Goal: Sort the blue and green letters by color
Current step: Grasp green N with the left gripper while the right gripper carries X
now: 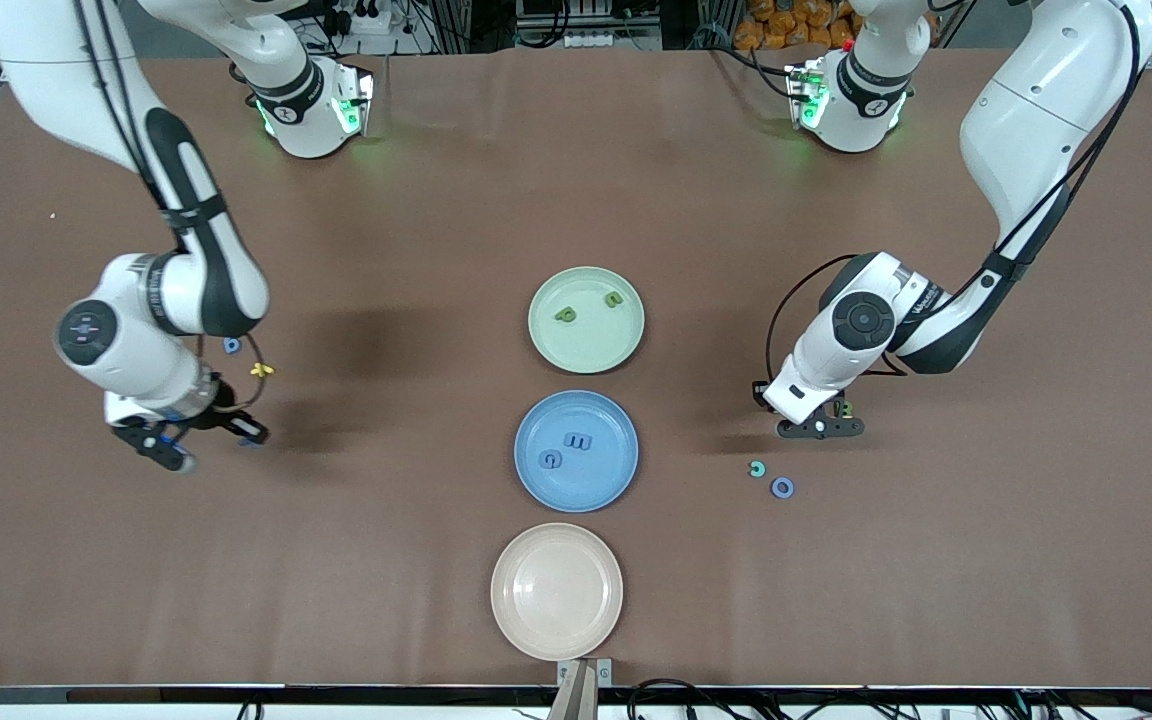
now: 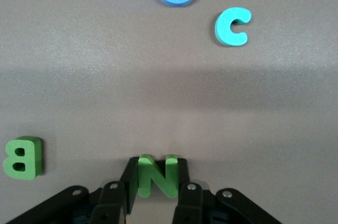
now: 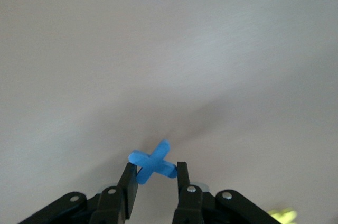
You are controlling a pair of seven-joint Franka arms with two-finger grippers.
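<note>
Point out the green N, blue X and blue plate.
green N (image 2: 157,175), left wrist view, on its diagonal stroke.
blue X (image 3: 153,161), right wrist view, on its crossing.
blue plate (image 1: 608,482), front view, on bare rim.

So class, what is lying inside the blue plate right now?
The blue plate holds two blue letters, an E and a G, lying apart. Nothing covers them.

Even overhead lighting; soft arm shadows on the brown table (image 1: 416,560). Front view sharp. Right wrist view hazy, washed out.
</note>
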